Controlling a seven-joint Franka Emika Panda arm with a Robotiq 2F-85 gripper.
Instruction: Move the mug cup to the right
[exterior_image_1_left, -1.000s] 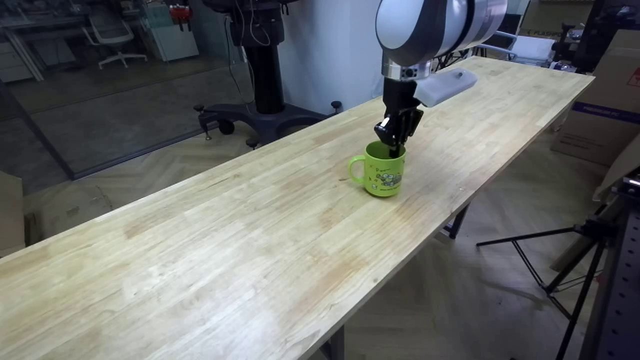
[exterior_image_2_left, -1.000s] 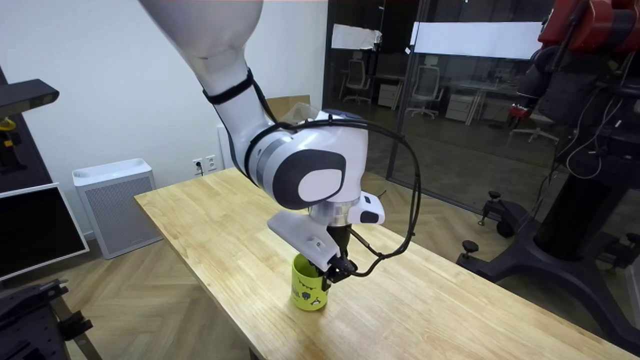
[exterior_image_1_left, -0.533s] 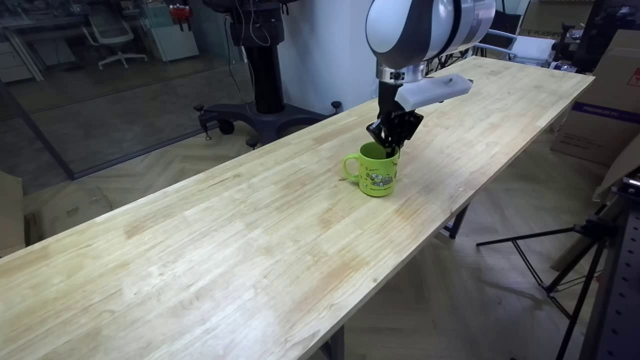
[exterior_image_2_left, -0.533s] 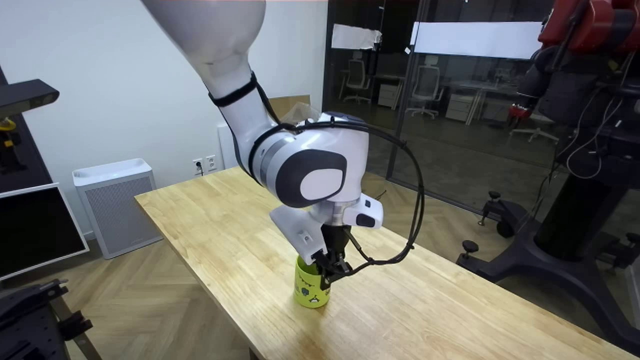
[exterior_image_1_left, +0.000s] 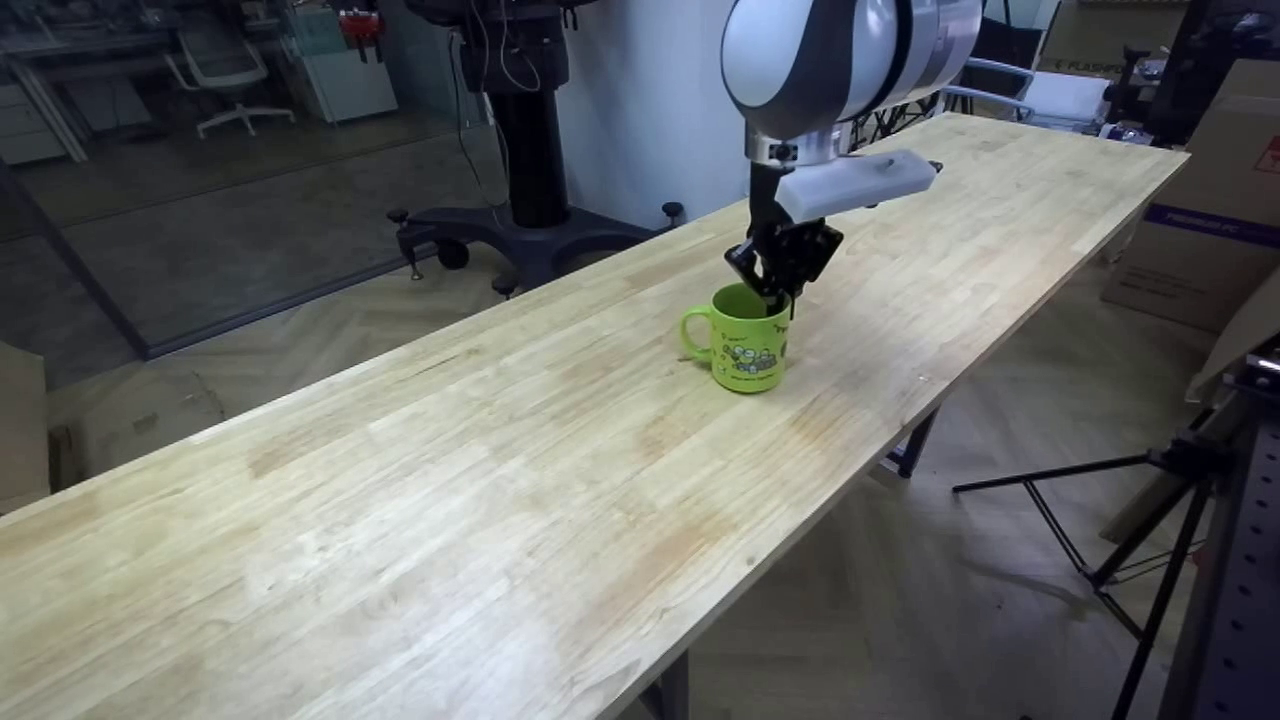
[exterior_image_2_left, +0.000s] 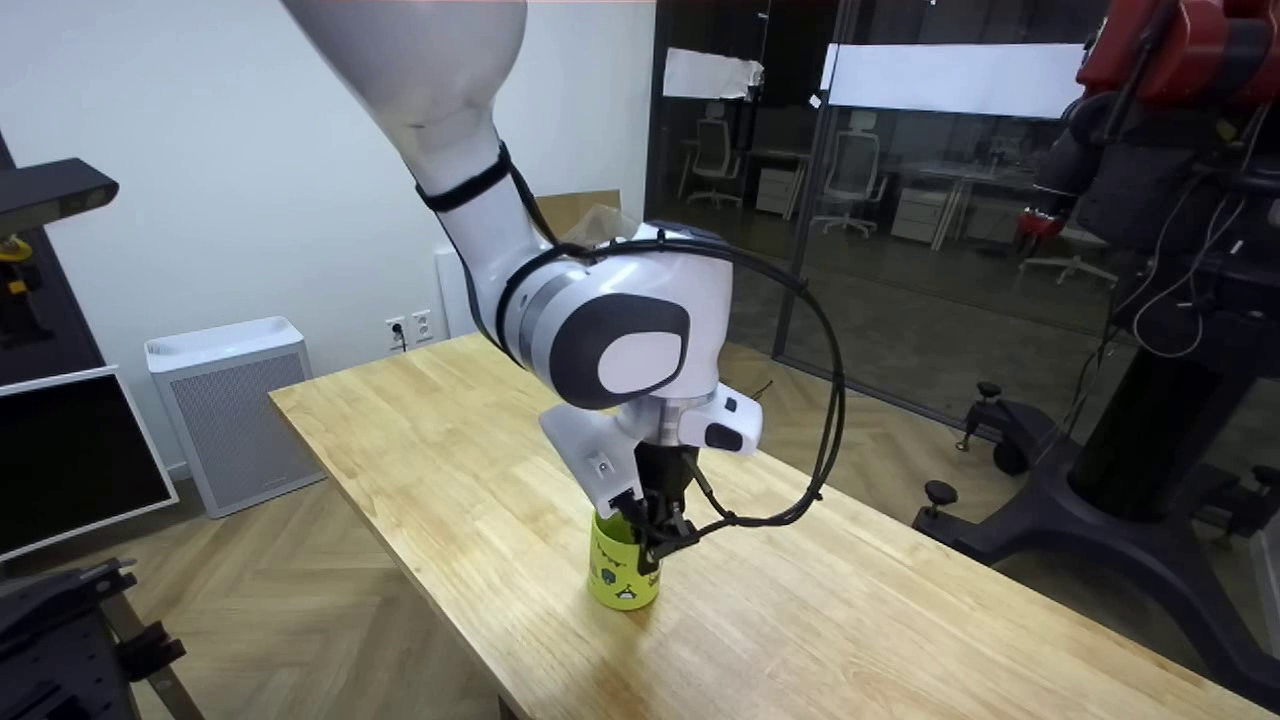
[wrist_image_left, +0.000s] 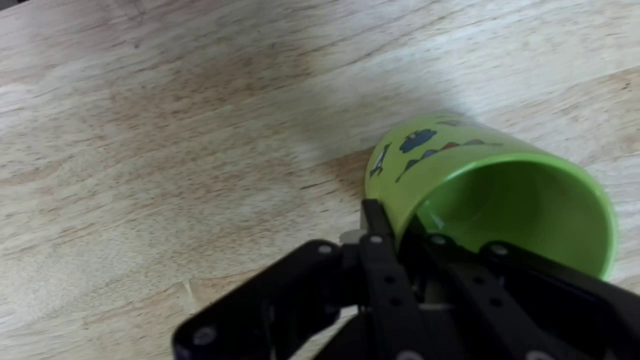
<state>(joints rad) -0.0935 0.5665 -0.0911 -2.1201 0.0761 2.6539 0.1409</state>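
Note:
The mug cup (exterior_image_1_left: 748, 350) is lime green, with small printed figures and a loop handle on the left in this exterior view. It also shows in an exterior view (exterior_image_2_left: 612, 578), where the handle is hidden. It stands upright on the table. My gripper (exterior_image_1_left: 780, 303) is at its rim, also seen in an exterior view (exterior_image_2_left: 645, 550). In the wrist view, the jaws (wrist_image_left: 395, 225) are closed on the wall of the mug (wrist_image_left: 505, 200), one finger outside and one inside.
The long wooden table (exterior_image_1_left: 450, 480) has its front edge running beside the mug. A dark wheeled stand (exterior_image_1_left: 540, 225) is behind the table, and it also shows in an exterior view (exterior_image_2_left: 1130, 470). A tripod (exterior_image_1_left: 1190, 460) stands on the floor beyond the front edge.
My gripper and the mug have moved together, a little left in an exterior view and slightly away from the camera in an exterior view. The wrist has also tilted a little.

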